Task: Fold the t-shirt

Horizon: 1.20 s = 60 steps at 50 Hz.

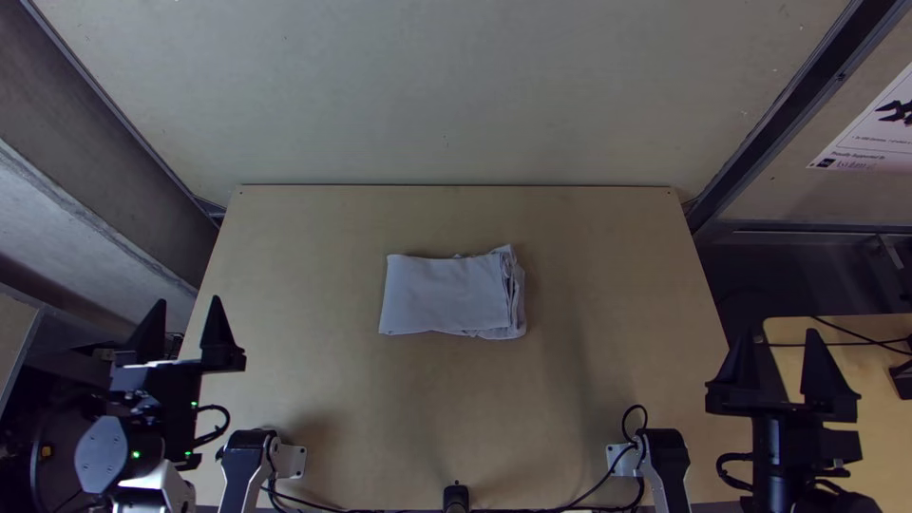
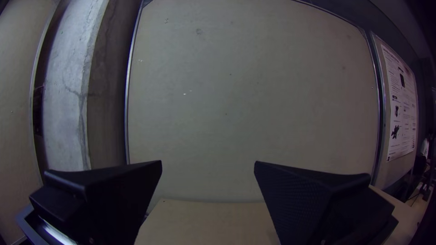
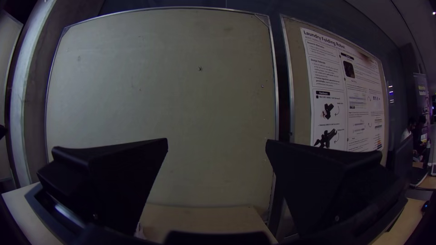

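The light t-shirt [image 1: 445, 293] lies on the middle of the table, folded into a compact rectangle, with several layered edges along its right side. My left gripper [image 1: 190, 328] is over the table's left edge, well away from the cloth; in the left wrist view the left gripper [image 2: 208, 165] has its fingers wide apart with nothing between them. Off the table's right side, my right gripper [image 1: 769, 356] stands open, and the right wrist view has the right gripper [image 3: 216, 143] parted around empty space.
Bare wooden table [image 1: 313, 380] surrounds the cloth. A board [image 1: 446, 95] rises behind the table's far edge. Black cables [image 1: 579, 499] run along the near edge between the arm bases. A smaller wooden surface [image 1: 864, 356] stands at the right.
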Tool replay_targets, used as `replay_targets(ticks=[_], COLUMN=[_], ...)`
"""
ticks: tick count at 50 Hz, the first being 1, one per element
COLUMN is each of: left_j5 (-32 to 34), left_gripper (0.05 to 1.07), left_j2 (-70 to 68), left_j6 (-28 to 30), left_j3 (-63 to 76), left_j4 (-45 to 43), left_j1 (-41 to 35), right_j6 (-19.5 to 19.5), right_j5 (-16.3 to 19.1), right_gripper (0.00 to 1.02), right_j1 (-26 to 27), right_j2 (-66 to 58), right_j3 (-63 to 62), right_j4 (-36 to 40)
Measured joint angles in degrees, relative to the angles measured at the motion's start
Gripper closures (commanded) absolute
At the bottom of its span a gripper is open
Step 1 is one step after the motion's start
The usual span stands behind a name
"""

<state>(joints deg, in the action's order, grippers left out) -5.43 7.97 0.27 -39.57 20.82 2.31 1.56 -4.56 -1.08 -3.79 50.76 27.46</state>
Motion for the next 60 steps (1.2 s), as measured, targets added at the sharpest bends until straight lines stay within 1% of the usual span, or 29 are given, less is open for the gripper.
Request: replay_targets(ticks=[9,19,37,50,56,60], left_j5=[-0.3,-2.2,-2.8,-2.8,-2.8,-2.8], left_gripper=[0.10,0.10,0.10,0.10,0.10,0.10], left_j2=[-6.8,-7.2,-7.2,-7.3,-7.3,-7.4], left_j6=[1.3,2.6,3.2,3.3,3.5,4.9], left_j3=[8.3,14.0,24.3,32.3,34.9,35.2], left_j4=[-2.0,-6.0,-14.1,-16.9,-17.5,-17.9], left_j1=[0.7,2.8,3.6,3.5,3.4,3.4], right_j6=[0.0,-1.1,-3.0,-3.4,-3.5,-3.4], right_j5=[0.0,0.0,0.0,0.0,0.0,0.0], right_gripper=[0.03,0.03,0.03,0.03,0.03,0.03], right_j1=[0.0,0.0,0.0,0.0,0.0,0.0], right_j2=[3.4,3.6,3.6,3.6,3.6,3.8], right_j3=[-4.1,-11.2,-30.2,-39.0,-41.7,-44.0], right_j4=[0.0,-0.7,-11.4,-12.8,-16.7,-18.9])
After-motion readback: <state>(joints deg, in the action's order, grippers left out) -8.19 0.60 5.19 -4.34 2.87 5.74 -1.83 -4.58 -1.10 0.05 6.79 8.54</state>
